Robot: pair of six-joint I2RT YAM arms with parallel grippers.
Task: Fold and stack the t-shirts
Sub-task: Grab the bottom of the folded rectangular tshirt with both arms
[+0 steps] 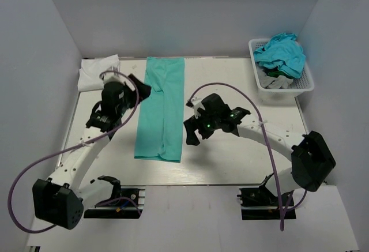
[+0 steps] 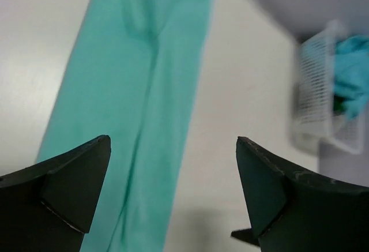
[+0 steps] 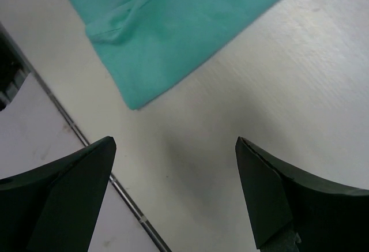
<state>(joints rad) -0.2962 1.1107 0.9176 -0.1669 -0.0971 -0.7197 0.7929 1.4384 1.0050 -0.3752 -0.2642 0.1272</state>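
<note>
A mint sea-green t-shirt (image 1: 161,108) lies folded into a long narrow strip down the middle of the table; it also shows in the left wrist view (image 2: 127,90) and the right wrist view (image 3: 173,27). A folded white t-shirt (image 1: 97,72) lies at the back left. Turquoise-blue t-shirts (image 1: 281,53) are heaped in the basket. My left gripper (image 1: 141,87) is open and empty, just left of the strip's upper part. My right gripper (image 1: 193,134) is open and empty, just right of the strip's lower part, above bare table.
A white plastic lattice basket (image 1: 304,82) stands at the back right corner and shows in the left wrist view (image 2: 317,90). The table's near edge (image 3: 75,131) has a metal rail. Grey walls enclose the table on three sides.
</note>
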